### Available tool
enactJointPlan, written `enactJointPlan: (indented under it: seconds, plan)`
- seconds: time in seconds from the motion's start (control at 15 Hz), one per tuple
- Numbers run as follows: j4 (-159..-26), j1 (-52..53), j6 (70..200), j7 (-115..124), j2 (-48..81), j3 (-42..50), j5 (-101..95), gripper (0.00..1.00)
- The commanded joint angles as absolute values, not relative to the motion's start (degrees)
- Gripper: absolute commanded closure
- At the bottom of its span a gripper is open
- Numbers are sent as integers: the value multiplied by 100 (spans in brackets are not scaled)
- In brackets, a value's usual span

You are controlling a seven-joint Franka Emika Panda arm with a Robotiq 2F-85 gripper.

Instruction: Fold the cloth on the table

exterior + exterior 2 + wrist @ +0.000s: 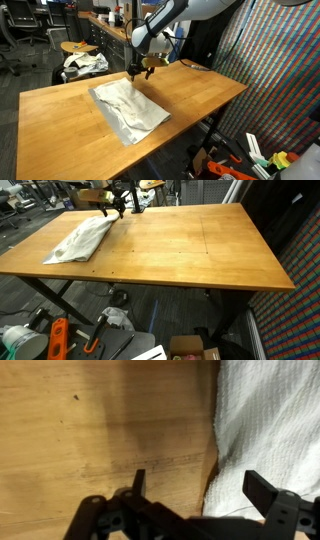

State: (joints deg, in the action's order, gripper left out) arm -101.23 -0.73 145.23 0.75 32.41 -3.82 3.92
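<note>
Jaws spread wide and holding nothing, the gripper (200, 488) points down over the edge of the cloth (130, 108). In the wrist view one finger (138, 482) hangs above bare wood and the other sits over the white fabric. Neither tip touches.

The cloth is a thin, white to pale-grey sheet, wrinkled and spread in a rough rectangle. It lies flat on the table (60, 120), toward one end of the top and close to a long edge.

The arm (175, 18) reaches in from beyond the table's far side and bends down, with the wrist over the cloth's far corner.

The table is a thick light-brown wooden slab on dark legs. Behind it stands a small round stool (72, 47) with a white-and-dark fabric bundle (86, 63) beside it. A colourful patterned panel (275, 70) rises at one end, and an orange tool (57, 340) and a cardboard box (195, 350) lie near the table.
</note>
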Motion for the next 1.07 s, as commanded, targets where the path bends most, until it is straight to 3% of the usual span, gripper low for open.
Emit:
enactJointPlan:
  seconds: [0.0,0.53,0.93,1.0]
  plan:
    - [-11525,52,14754,47,2050,-431,441,0]
    - [-13131,657,14404,206,419,-852,820,0]
    - [-12784,1209,14968,1595,891,-996,233,0]
    - [-12682,1289,15042,1877,1016,-944,-61,14]
